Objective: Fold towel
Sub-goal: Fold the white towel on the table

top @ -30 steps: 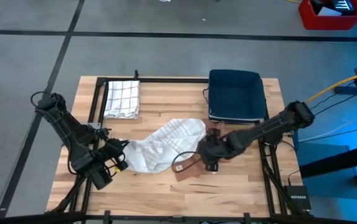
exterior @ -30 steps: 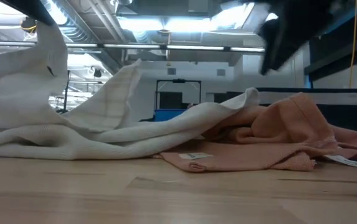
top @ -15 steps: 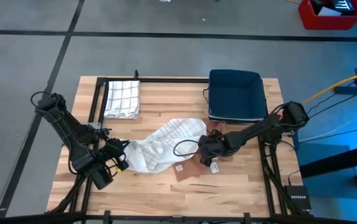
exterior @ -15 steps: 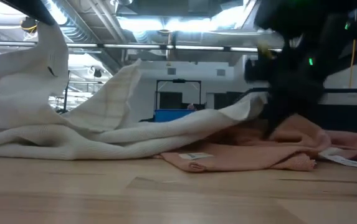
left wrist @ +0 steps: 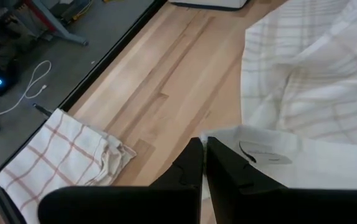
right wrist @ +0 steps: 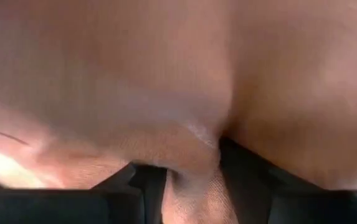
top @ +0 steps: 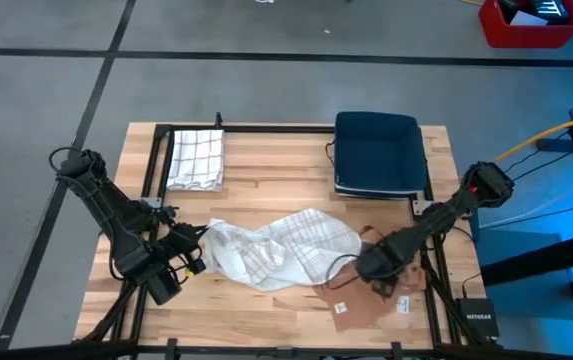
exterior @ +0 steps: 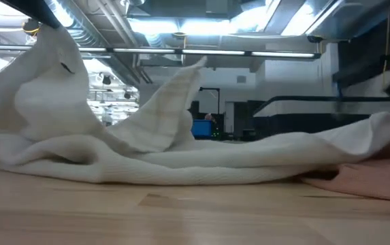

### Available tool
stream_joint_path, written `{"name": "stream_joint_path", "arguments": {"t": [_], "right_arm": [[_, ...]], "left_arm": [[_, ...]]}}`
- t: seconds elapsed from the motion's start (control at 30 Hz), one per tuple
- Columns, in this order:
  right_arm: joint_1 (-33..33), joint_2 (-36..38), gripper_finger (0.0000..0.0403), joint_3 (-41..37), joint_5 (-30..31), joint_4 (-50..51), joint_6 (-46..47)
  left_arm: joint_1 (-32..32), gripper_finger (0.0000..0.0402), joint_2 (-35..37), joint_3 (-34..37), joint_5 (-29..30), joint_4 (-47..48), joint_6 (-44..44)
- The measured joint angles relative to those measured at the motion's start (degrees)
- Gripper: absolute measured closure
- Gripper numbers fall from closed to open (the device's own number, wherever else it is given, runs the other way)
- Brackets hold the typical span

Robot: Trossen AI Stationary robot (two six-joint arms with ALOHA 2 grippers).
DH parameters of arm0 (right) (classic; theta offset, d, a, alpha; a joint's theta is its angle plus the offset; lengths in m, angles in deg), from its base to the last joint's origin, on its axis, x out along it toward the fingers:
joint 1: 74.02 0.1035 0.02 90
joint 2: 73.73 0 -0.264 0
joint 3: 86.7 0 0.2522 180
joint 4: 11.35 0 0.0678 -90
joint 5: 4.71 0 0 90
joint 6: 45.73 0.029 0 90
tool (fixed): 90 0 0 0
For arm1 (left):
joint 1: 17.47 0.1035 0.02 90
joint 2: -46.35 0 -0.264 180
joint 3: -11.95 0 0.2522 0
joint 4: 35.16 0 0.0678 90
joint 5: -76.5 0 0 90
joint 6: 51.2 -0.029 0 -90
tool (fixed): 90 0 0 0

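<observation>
There are three cloths on the wooden tabletop (top: 266, 175). One is a big white towel (top: 286, 250) with thin lines on it, lying rumpled in the middle, toward the front. One is a pink cloth (top: 361, 305), partly under the white towel's right end, near the front right corner. One is a small checked towel (top: 197, 158), folded neatly at the back left, well apart from the other two. There is also one dark blue bin (top: 379, 152) at the back right.

There are two robot arms. The left hand (top: 198, 262) is raised at the white towel's left end. Its two fingers (left wrist: 194, 165) are pressed together on the towel's edge, right by a little white tag, and that corner is pulled up off the wood. From table height, the white towel rises in a tall lump on that side and lies long and low across the rest.

The right hand (top: 374, 272) is down on the pink cloth, just past the white towel's right end. Up close, a fold of the pink cloth (right wrist: 190, 168) lies between its two dark fingers (right wrist: 253, 174), still part open.
</observation>
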Motion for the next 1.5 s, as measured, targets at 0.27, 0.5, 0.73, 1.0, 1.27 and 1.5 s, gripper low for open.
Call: {"name": "stream_joint_path", "arguments": {"t": [0.27,0.5,0.73,1.0,1.27,1.5], "right_arm": [[0.25,0.27,0.0187,4.14,-11.82,2.54,3.64],[-1.92,0.4,0.0156,13.53,13.65,-8.93,-1.73],[3.16,-2.08,0.0165,7.86,24.52,-37.49,-13.86],[1.49,-2.89,0.019,15.42,10.66,-7.86,-10.03],[-0.95,-2.43,0.0192,27.03,22.56,-12.04,-22.37],[2.24,-10.21,0.0192,19.75,34.43,-44.81,-38.85]], "left_arm": [[0.0,0.0398,0.0,0.0,-0.46,-0.13,0.6],[0.0,0.0398,0.0,0.0,-0.46,-0.51,0.66],[0.0,0.0398,-0.02,0.0,-0.46,-0.35,0.14],[0.0,0.0398,-0.02,0.0,-0.46,-0.5,-0.04],[0.09,0.0398,-0.02,0.0,-0.46,-0.51,-0.25],[0.34,0.0398,-0.02,0.0,-0.23,-0.56,0.82]]}}
